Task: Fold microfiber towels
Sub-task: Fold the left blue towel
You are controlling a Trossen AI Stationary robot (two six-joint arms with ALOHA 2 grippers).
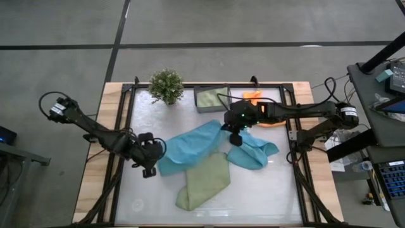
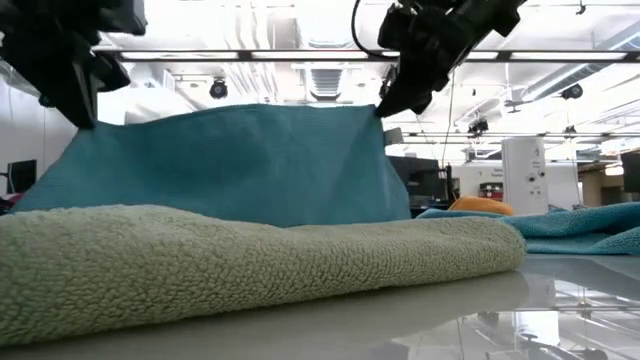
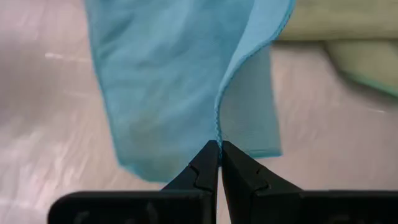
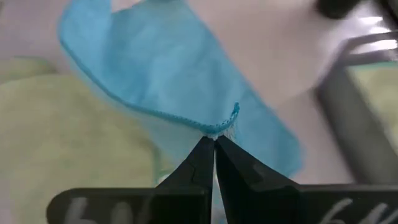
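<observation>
Pinching down hard, the left gripper (image 3: 219, 149) has its fingers clamped on the hem of the teal towel (image 1: 190, 147), and over on the other side the right gripper (image 4: 214, 144) is squeezed onto another corner of that same cloth. Between them it hangs off the table (image 1: 266, 196) like a little curtain, its top edge stretched nearly straight; the low view shows that nicely. It's light, limp, no stiffness at all, so it should follow wherever the corners go. The stitched edge is the spot to hold, and both arms have it. Just in front lies a light green towel (image 1: 204, 182), loosely rumpled, and a second teal towel (image 1: 256, 152) sits bunched under the right arm. Orange towel (image 1: 256, 96) at the far edge, beside the grey bin (image 1: 211, 99) and the potted plant (image 1: 166, 85).
</observation>
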